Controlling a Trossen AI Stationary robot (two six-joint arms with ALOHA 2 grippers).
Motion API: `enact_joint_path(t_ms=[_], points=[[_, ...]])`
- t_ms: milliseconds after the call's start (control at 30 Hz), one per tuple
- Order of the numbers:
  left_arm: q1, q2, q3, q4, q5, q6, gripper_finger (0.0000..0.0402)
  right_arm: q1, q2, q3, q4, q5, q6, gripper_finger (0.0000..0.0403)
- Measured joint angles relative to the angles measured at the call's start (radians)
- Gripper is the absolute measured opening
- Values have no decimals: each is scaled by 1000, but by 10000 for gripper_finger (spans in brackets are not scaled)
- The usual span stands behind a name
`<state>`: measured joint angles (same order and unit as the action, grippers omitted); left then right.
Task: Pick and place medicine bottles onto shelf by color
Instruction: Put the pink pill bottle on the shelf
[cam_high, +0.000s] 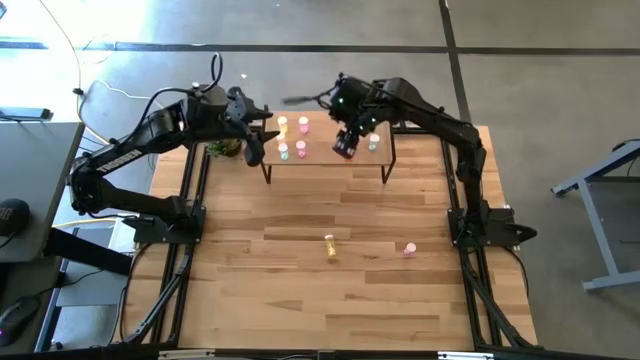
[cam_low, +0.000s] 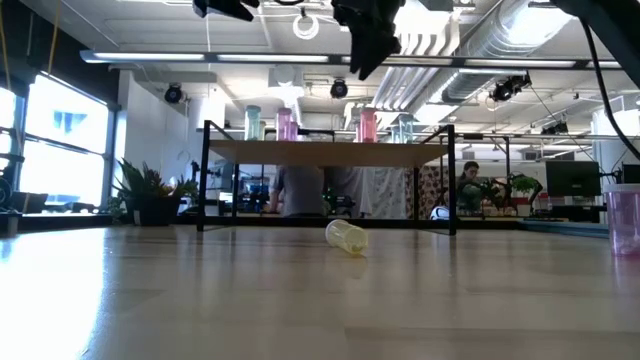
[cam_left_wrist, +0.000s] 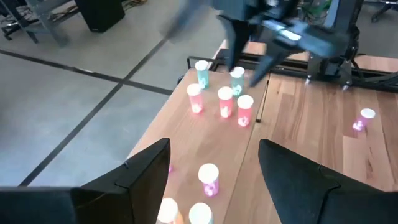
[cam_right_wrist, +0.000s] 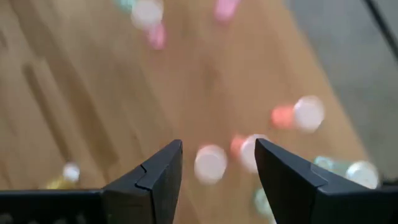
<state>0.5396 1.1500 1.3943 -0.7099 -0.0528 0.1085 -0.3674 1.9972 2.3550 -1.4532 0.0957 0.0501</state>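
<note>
Big slatted tabletop (cam_high: 330, 290); shelf (cam_high: 330, 163) stands at its far edge, mid-width. Left gripper (cam_high: 262, 128) hangs off the shelf's left end, fingers open, nothing btwn them. Right gripper (cam_high: 347, 143) hovers over the shelf's right half, fingers open & empty, w/ bottles right under it. Potted plant (cam_high: 224, 148) sits just left of the shelf. Abt nine bottles (cam_high: 301, 149) upright on the shelf. Yellow bottle (cam_high: 330, 248) lies tipped mid-tabletop; pink bottle (cam_high: 409, 249) stands nearer the right edge.

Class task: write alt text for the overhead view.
Two dark robot arms reach over a small wooden shelf holding several tiny medicine bottles. On the big slatted table below, a yellow bottle and a pink bottle wait.
</note>
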Motion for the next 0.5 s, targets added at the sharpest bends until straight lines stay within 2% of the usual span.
enact_joint_path(t_ms=[100, 233, 500], points=[[0, 0, -11, -2, 0, 0, 236, 34, -1, -10, -58, 7, 6, 193], [0, 0, -19, 2, -4, 0, 236, 73, -40, -92, -58, 9, 15, 193], [0, 0, -19, 3, -7, 0, 236, 123, -236, -405, 51, 16, 124, 193]])
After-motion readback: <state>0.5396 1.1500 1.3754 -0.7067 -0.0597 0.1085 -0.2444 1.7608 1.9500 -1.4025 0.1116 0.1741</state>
